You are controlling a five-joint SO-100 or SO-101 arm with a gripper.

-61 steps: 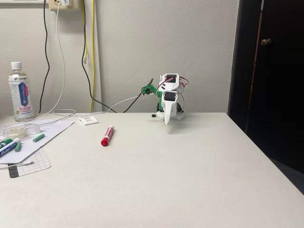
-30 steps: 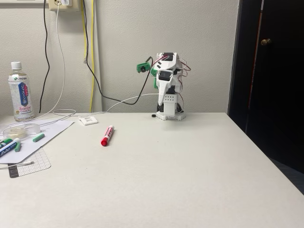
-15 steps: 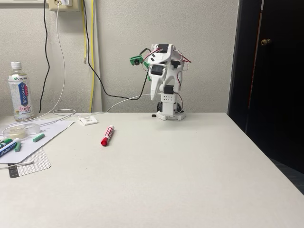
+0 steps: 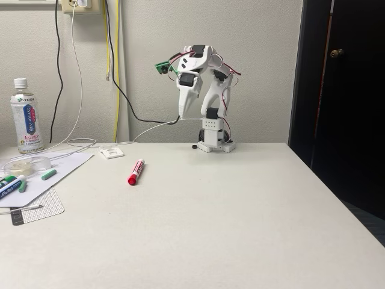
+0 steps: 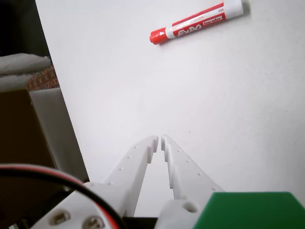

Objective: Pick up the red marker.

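**Arm raised high, red marker untouched on the table**

The wide off-white table (image 4: 240, 229) takes up the lower half of the fixed view, with a pale wall behind it and a dark door (image 4: 343, 90) along the right edge. At the back of the table, centre of the frame, stands the white plastic arm with green fittings (image 4: 207, 90), folded up tall. Its gripper (image 4: 180, 112) points downward at upper centre, well above the tabletop. In the wrist view the gripper (image 5: 159, 141) rises from the bottom edge with its two white fingers nearly touching at the tips; the jaws are together and hold nothing.

At the left edge of the fixed view are a clear plastic drink bottle with a blue label (image 4: 26, 117), a sheet of white paper (image 4: 45, 174) carrying small green and blue pens, and dark cables hanging down the wall.

The red marker with a white label band (image 4: 136, 171) lies flat left of centre in the fixed view, well apart from the arm's base and from the paper. In the wrist view the same marker (image 5: 196, 22) sits at the top of the frame, slanted, far ahead of the fingertips.

The risks from here, as I judge them: the jaws must part before the descent, or the closed tips will strike and roll the round barrel away. The marker lies at a slant to the fingers, so a closing grip without wrist rotation could pinch along its length and squirt it sideways.
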